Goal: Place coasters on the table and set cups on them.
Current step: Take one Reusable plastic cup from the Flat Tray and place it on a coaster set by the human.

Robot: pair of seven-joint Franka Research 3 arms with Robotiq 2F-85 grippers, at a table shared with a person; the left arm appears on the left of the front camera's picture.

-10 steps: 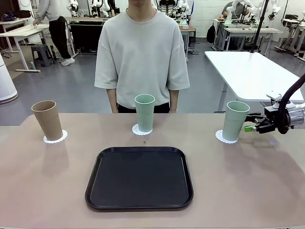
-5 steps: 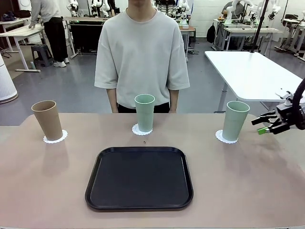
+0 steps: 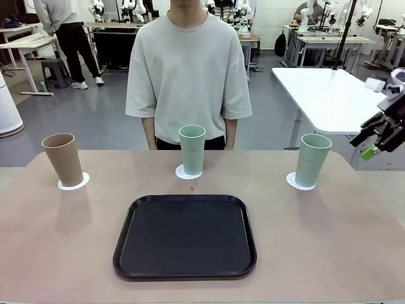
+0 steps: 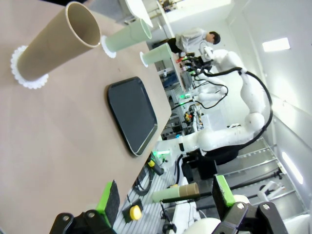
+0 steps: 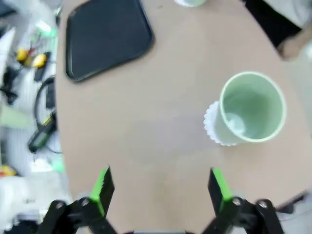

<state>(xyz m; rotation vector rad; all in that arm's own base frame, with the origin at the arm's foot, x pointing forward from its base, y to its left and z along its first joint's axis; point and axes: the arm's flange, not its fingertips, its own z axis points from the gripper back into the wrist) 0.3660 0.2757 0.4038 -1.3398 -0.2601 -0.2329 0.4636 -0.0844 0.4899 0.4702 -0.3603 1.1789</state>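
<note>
Three cups [image 3: 192, 149] stand upright on coasters [image 3: 73, 183] across the worktop [image 3: 316, 253]. Right end effector [image 3: 378, 140] is open, empty, above the edge. Recommend retreating clear, avoiding the nearest cup.

A tray [image 3: 185, 235] is set at the centre of the table [image 3: 63, 253]. Three cups are stood on coasters in an arc beyond it: one cup [image 3: 62, 159] on its coaster [image 3: 73, 182] at ten o'clock, one cup [image 3: 192, 149] on its coaster [image 3: 188, 172] at twelve o'clock, one cup [image 3: 312, 160] on its coaster [image 3: 300, 182] at two o'clock. A person [image 3: 188, 73] is stood behind the table at twelve o'clock. The right gripper [image 3: 374, 140] is held above the table's edge at three o'clock, apart from the nearest cup.
</note>
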